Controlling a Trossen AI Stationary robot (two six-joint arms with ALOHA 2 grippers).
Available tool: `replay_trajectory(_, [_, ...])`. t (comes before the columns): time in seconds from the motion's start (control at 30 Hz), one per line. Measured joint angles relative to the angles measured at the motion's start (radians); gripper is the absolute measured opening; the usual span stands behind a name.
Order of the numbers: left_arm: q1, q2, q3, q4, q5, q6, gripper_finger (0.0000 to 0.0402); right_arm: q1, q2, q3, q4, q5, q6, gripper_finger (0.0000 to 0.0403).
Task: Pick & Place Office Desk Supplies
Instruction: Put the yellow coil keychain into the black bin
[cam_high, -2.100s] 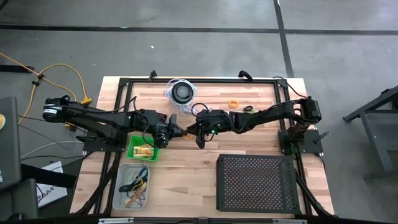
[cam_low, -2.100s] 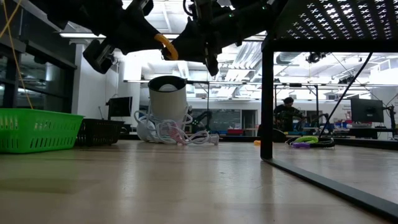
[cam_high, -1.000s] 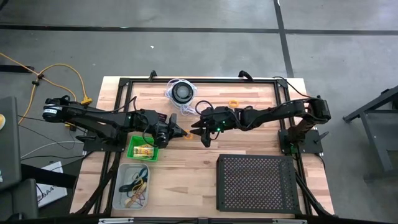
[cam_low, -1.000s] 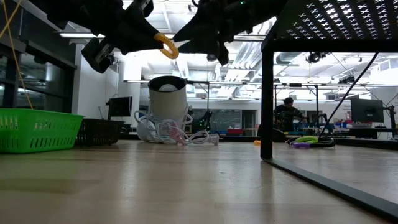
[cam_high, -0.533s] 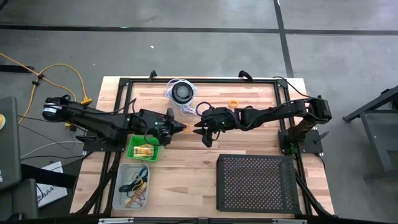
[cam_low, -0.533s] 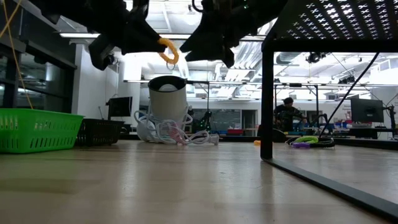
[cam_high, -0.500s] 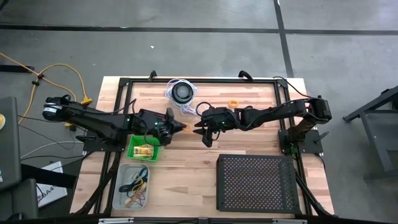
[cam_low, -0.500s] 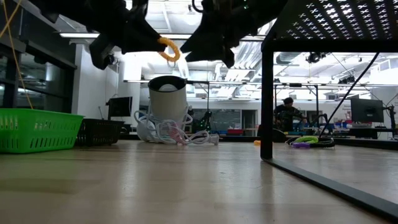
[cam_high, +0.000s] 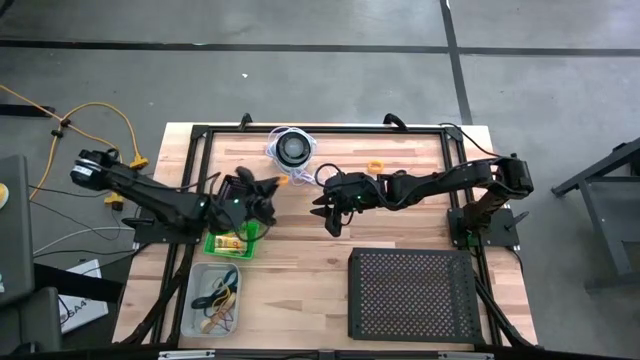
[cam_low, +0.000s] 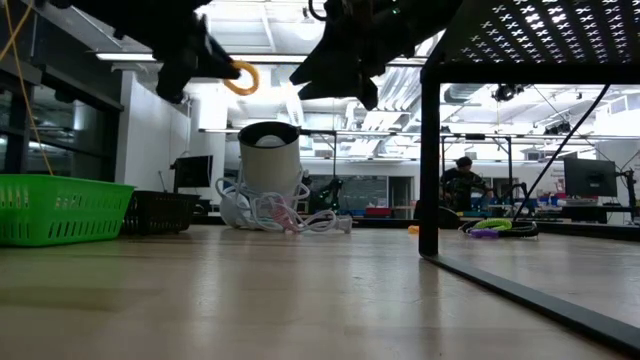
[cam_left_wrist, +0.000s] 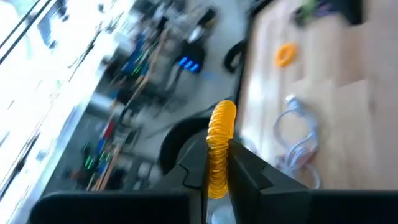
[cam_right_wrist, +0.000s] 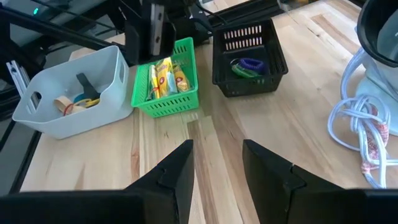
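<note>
Above the left half of the bench, the left end effector is pinching a yellow ring between its narrowed fingers, holding it clear of the wood; in the low view the ring is hanging high over the surface. Just below that end effector in the high view, a green basket is holding little yellow packets, and a black basket beside it is carrying purple and green rings. Nearer the front-left corner, a white bin is holding tools with dark and yellow handles.

Over the middle of the bench, the right end effector is hovering with its fingers standing partly open and gripping nothing. Toward the back edge, another orange ring is lying on the wood, and a white cylinder with a black rim and white cord is sitting near the back centre. At the front-right corner, a black perforated tray is resting.
</note>
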Motion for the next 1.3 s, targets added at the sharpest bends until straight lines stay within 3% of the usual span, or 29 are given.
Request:
replay_trajectory(0.07, [-0.045, 0.0, 0.0, -0.019, -0.115, -0.065, 0.0031, 0.0, 0.0, 0.0, 0.0, 0.0, 0.0, 0.0125])
replay_trajectory(0.17, [-0.111, 0.0, 0.0, -0.069, -0.21, -0.126, 0.0031, 0.0, 0.0, 0.0, 0.0, 0.0, 0.0, 0.0125])
replay_trajectory(0.33, [-0.18, 0.0, 0.0, -0.157, -0.221, -0.328, 0.0031, 0.0, 0.0, 0.0, 0.0, 0.0, 0.0, 0.0125])
replay_trajectory(0.53, [-0.174, 0.0, 0.0, -0.352, -0.21, -0.621, 0.0031, 0.0, 0.0, 0.0, 0.0, 0.0, 0.0, 0.0125])
replay_trajectory(0.8, [-0.088, 0.0, 0.001, -0.77, 0.057, -1.147, 0.0031, 0.0, 0.0, -0.001, 0.0, 0.0, 0.0, 0.0125])
replay_trajectory(0.97, [-0.01, 0.0, 0.001, -0.987, 0.159, -1.404, 0.0031, 0.0, 0.0, -0.001, 0.0, 0.0, 0.0, 0.0125])
replay_trajectory(1.13, [0.076, 0.001, 0.001, -1.03, 0.341, -1.462, 0.0031, 0.0, 0.0, -0.001, 0.0, 0.0, 0.0, 0.0125])
replay_trajectory(1.3, [0.136, 0.001, 0.001, -1.031, 0.379, -1.462, 0.0031, 0.0, 0.0, -0.001, 0.0, 0.0, 0.0, 0.0125])
